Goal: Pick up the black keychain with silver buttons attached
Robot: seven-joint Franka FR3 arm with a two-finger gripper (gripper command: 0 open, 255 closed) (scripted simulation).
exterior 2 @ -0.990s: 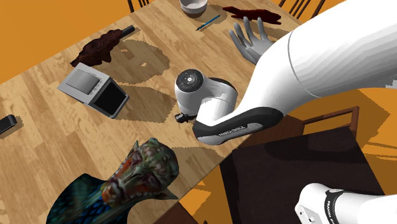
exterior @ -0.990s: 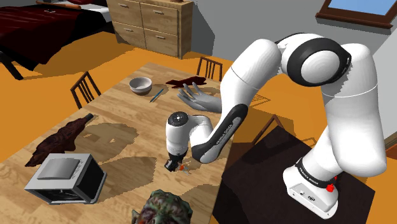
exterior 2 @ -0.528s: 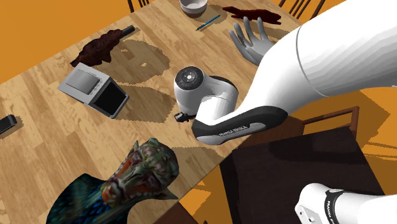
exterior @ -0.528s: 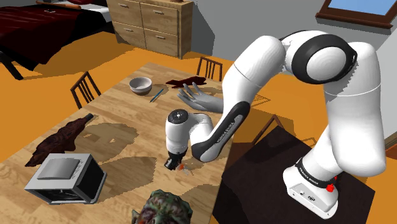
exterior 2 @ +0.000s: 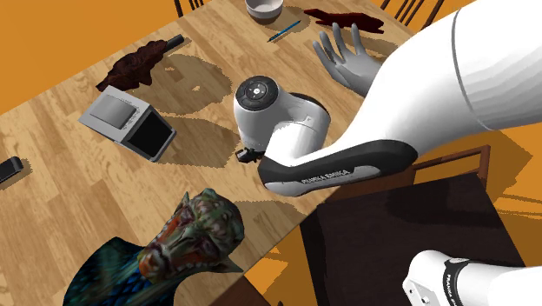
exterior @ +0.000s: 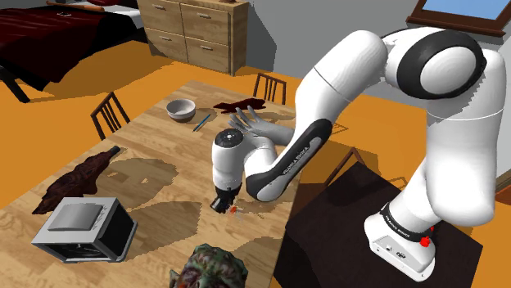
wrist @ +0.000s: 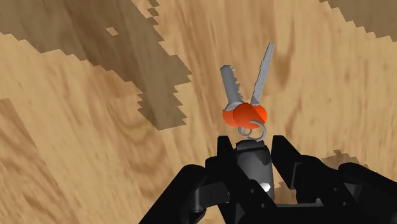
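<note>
The tool (wrist: 252, 153) pinches the black keychain (wrist: 253, 167) by its fob, held snug between its jaws, so the orange-capped keys (wrist: 245, 95) dangle just beyond the tool's tip, over the wooden counter (wrist: 76, 140).

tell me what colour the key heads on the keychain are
Orange-red, on the keychain held in the gripper; clearest in the wrist view.

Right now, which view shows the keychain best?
The wrist view: the gripper clasps the keychain, ring and two keys plain. The shoulder view gives an orange speck; in the second exterior view the arm covers it.
</note>
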